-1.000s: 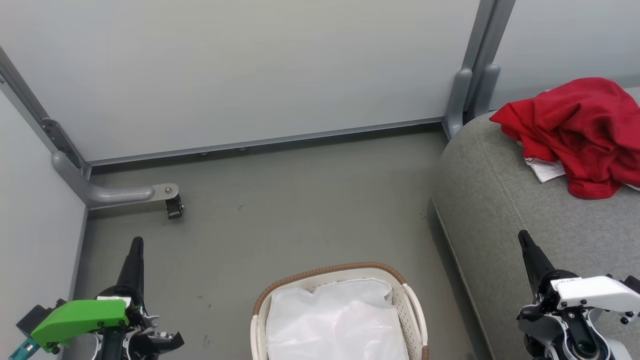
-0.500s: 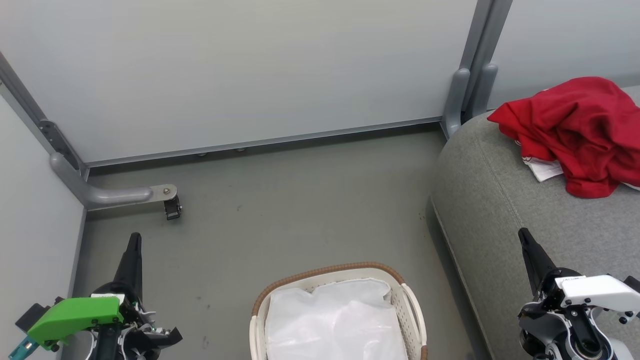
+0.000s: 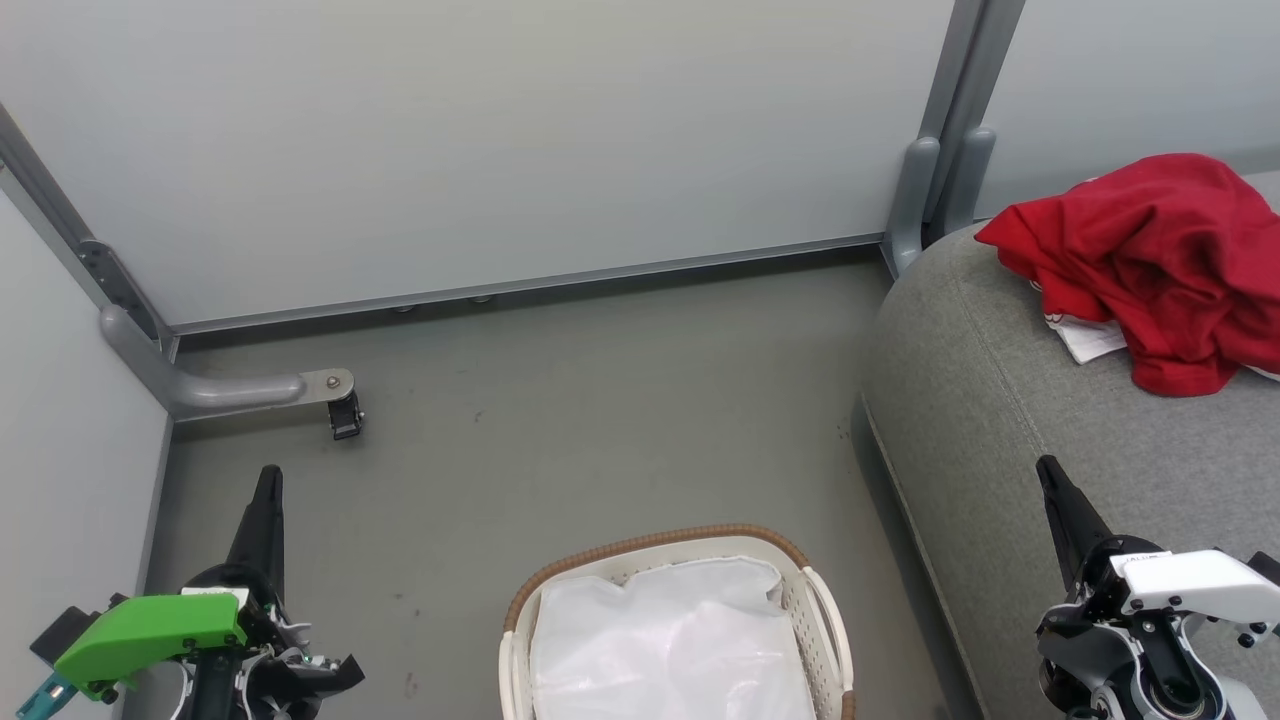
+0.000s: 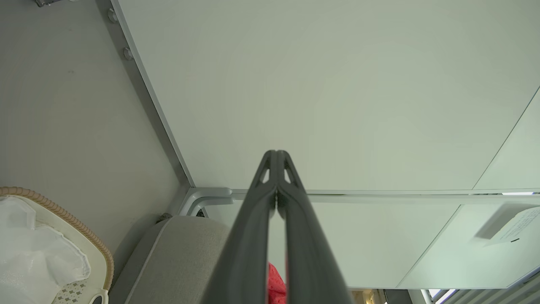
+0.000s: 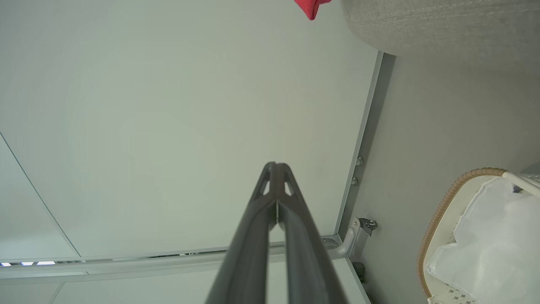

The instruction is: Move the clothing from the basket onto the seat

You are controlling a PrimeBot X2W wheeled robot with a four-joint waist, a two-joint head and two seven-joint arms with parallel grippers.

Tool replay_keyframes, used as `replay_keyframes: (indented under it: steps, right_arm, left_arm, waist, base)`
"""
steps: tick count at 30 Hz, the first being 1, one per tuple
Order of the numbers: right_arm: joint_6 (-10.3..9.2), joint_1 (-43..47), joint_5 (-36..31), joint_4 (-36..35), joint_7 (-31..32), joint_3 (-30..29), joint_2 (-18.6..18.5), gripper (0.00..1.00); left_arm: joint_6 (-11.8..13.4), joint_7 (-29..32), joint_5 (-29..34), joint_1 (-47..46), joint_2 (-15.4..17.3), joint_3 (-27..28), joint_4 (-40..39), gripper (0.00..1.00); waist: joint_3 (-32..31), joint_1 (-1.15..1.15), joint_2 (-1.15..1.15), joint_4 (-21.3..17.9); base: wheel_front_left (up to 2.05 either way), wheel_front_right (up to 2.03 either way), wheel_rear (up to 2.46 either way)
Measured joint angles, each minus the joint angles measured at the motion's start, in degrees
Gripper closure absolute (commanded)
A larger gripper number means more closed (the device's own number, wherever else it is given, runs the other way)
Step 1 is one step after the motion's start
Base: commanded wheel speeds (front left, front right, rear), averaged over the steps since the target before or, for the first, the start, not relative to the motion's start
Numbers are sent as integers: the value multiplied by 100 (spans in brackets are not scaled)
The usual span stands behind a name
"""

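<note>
my left gripper (image 3: 268,478), two long dark fingers under a green shell, is pressed fully closed with nothing between the tips. it hangs over the grey floor (image 3: 600,400), close to the pale wall panel (image 3: 60,450) on my left. my right gripper (image 3: 1046,466), the same dark fingers under a white shell, is closed just as tight and empty, over the large grey woven-fabric sofa seat (image 3: 1000,400), just inside the edge that faces the basket. between the two, on the floor, stands the small oval cream-white perforated plastic basket (image 3: 650,543) with its brown woven rim. inside it i see crumpled white liner cloth (image 3: 670,640) and no red, though its near end is cut off. the bright red soft jersey clothing (image 3: 1170,260) lies heaped on the seat near its far rounded end, with a bit of white trim poking out beneath

i judge the moving done or nearly so, and what risks are left are of my own making. if i take the liner for a garment i would drag it out and likely tip the light basket with it. a careless swing of my right arm could sweep the heap off the seat's rounded end onto the floor. my left fingers are near the wall panel, so a turn at the waist could knock them against it
</note>
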Motion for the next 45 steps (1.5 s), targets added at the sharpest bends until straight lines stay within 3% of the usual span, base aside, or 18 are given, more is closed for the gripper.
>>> replay_keyframes:
  steps: [45]
  right_arm:
    - [0, -2, 0, -1, 0, 0, 0, 100]
  left_arm:
    - [0, 5, 2, 0, -4, 21, 0, 100]
  waist:
    - [0, 0, 0, 0]
  base:
    - [0, 0, 0]
